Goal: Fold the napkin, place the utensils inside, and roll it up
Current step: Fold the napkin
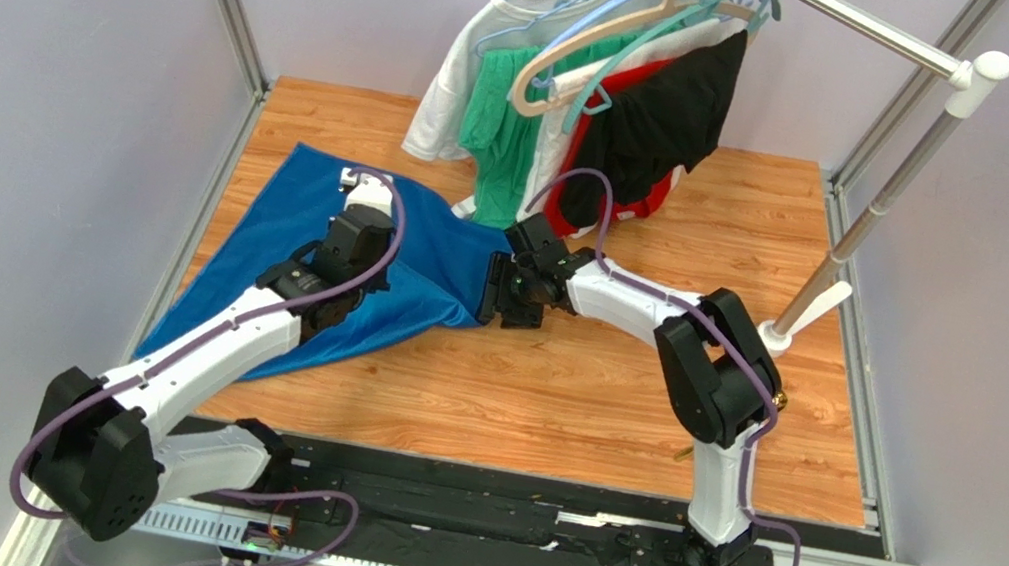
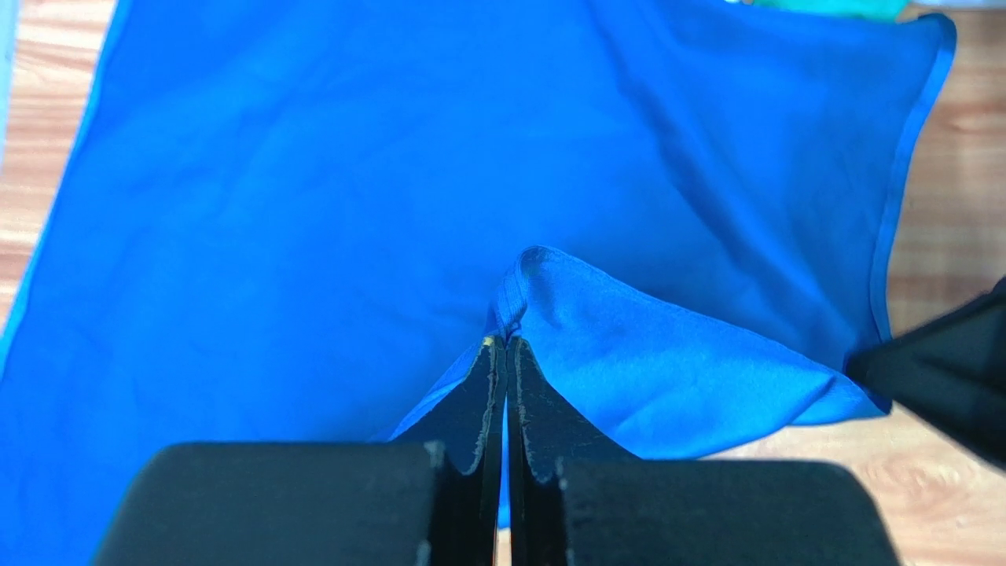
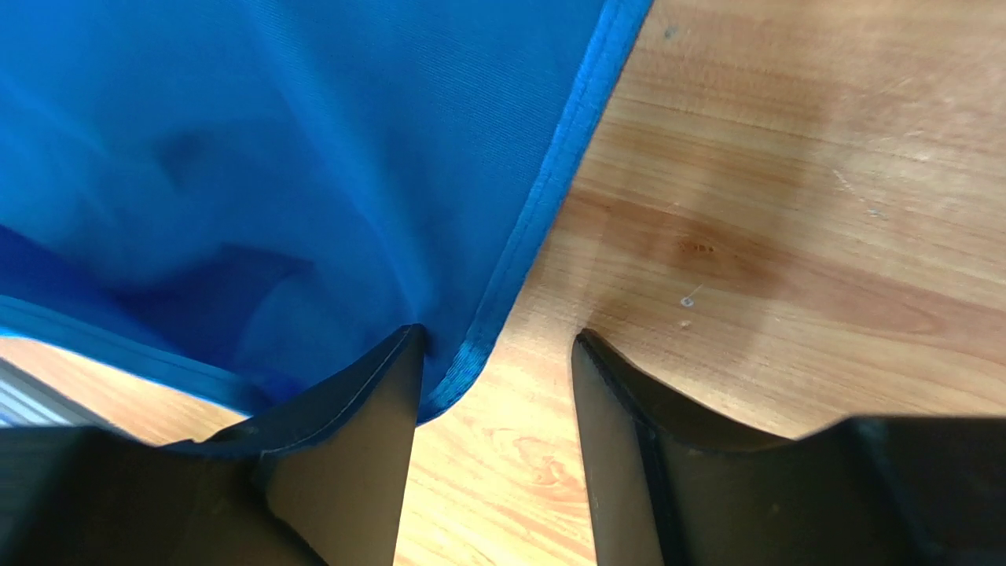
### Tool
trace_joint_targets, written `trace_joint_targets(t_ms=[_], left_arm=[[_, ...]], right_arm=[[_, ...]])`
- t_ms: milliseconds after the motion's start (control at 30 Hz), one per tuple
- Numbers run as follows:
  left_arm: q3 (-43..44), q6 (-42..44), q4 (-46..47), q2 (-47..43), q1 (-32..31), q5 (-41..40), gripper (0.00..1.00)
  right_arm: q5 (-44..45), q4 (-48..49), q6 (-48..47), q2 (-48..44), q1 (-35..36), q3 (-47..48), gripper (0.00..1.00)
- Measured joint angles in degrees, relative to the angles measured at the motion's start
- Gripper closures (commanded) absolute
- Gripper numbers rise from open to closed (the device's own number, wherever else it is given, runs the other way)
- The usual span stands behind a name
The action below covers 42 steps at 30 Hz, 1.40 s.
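Observation:
The royal-blue napkin [image 1: 261,245] lies spread on the left half of the wooden table [image 1: 630,394], partly under my left arm. My left gripper [image 1: 361,223] is shut on a pinched-up fold of the napkin [image 2: 614,354], near its middle, with the tips [image 2: 505,344] closed together. My right gripper [image 1: 511,300] is open at the napkin's right hemmed edge [image 3: 555,177]. Its left finger [image 3: 354,425] touches the cloth at the hem, and its right finger [image 3: 614,436] is over bare wood. The right gripper's midpoint [image 3: 496,354] is just beside the hem. Parts of a gold utensil are in view by my right arm.
Green, white, red and black garments [image 1: 600,101] hang on hangers from a metal rail at the back, reaching down near the napkin's far corner. The rail's slanted pole [image 1: 873,205] stands at the right. Frame posts run along both table sides.

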Motion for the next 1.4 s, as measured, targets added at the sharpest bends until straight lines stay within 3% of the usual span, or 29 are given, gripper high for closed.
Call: trace_joint_targets(t_ms=[533,733,867,1133,1400], left_arm=[[1.5,2.8,5.1,4.1,3.6,0.9,1.0],[1.9,3.4,6.3,5.2,4.8,1.7,1.0],[1.9,3.8,6.8,5.2,5.4,2.7,1.0],[1.6,3.9,7.3,4.0,5.6,5.2,1.0],[1.3,3.0,7.5,0.5,3.5,8.2,1.0]], right_arm=[[4.2,-1.4,-0.3,3.5,1.9,4.6,0.51],[5.0,1.1,2.0,3.5,3.3,3.7,0.57],[5.8,2.1,3.2,3.5,3.5,3.2,0.67],[8.7,3.1,4.4,2.8,3.7,1.2,0.99],[9.7,3.8,4.3,0.2,3.9,-2.3,1.0]])
